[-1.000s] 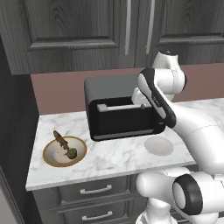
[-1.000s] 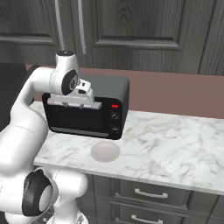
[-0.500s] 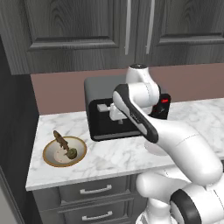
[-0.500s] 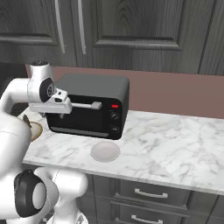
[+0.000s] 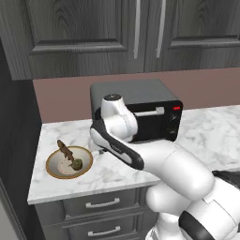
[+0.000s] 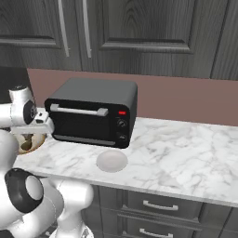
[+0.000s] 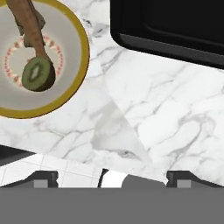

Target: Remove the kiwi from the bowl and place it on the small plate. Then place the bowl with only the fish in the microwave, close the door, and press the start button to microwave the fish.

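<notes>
Above the marble counter, jaws spread wide and empty, short of the bowl.

The gripper [image 7: 111, 178] hangs over bare white-veined marble counter [image 7: 166, 118], presumably lining up a reach for the small olive-brown kiwi [image 7: 38, 75], which lies touching the slender dark brown fish [image 7: 29, 22] inside the wide cream bowl with golden-brown rim [image 7: 83, 52]. The small pale round plate [image 6: 111, 160] waits before the black toaster oven [image 6: 93, 111], well apart.

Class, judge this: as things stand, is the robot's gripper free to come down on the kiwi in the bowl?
Probably yes. The open gripper sits beside the bowl; the kiwi lies uncovered, though it touches the fish.
</notes>
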